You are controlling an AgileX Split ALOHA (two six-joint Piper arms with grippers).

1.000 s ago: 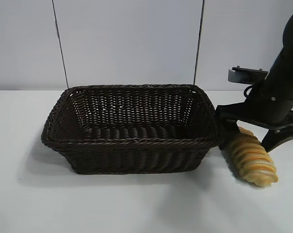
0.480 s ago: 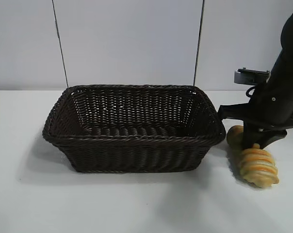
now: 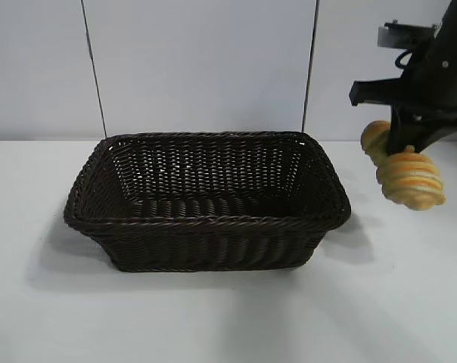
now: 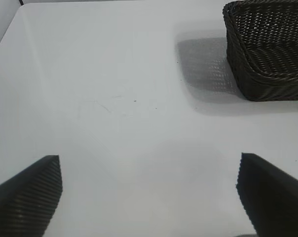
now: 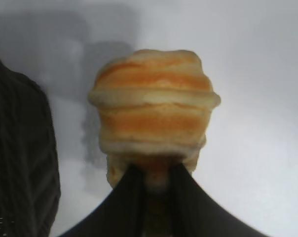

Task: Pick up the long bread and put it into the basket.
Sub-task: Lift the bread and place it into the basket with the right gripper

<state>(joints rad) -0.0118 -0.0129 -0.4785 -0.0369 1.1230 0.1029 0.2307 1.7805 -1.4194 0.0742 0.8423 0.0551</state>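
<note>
A: Fingers, left to right? Left fingers [image 4: 28,197] were spread wide, nothing between them, low over the bare white bench [image 4: 114,98], with a corner of the basket [image 4: 267,54] ahead of them.

B: Noted. The left gripper [image 4: 149,195] appeared only in its own wrist view. Basket position?

A: The basket sat on the bench mid-scene in the exterior view, upright and holding nothing.

B: Right side?

A: The right gripper [image 3: 411,136] was up in the air beside the basket's right end, above rim level. Its fingers [image 5: 124,195] were pinched on the long bread [image 3: 405,172] near its middle.

B: Loaf's state?

A: Clear of the bench, tilted, its striped near end lowest. It hung outside the basket, just right of the rim, touching neither basket nor bench.
</note>
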